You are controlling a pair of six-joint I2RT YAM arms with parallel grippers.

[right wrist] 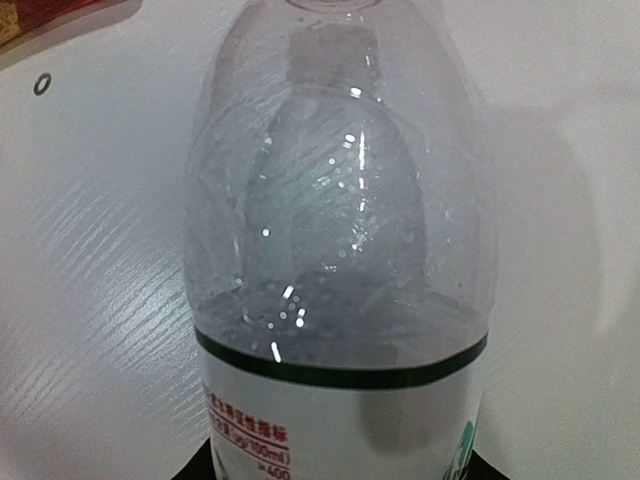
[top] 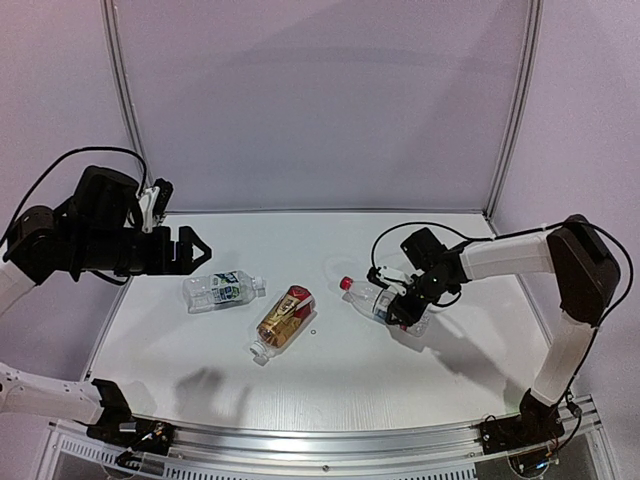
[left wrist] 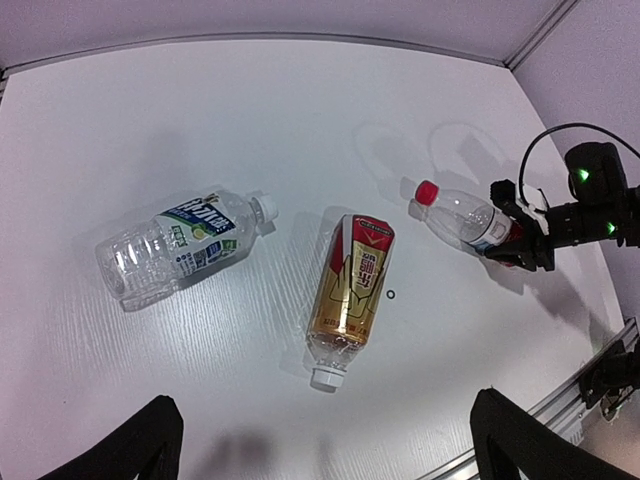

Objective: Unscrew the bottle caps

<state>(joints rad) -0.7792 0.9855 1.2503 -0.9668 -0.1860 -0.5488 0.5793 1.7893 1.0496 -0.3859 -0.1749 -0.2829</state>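
**Bottle and gripper status**

Right gripper (top: 405, 308) is closed on the label end of the red-capped clear plastic bottle (top: 366, 294), lying right of centre. Left gripper (top: 203, 250), at frame left, is wide open and empty. Green-labelled clear bottle (top: 222, 290) and amber-brown bottle (top: 285, 317) lie capped at centre.

Right gripper (top: 402, 312) fingertips are hidden behind the red-capped bottle (top: 372, 296).

White table (top: 330, 380), pale lilac walls (top: 310, 100)

Bright even overhead light; soft shadows; right wrist close-up slightly blurred.
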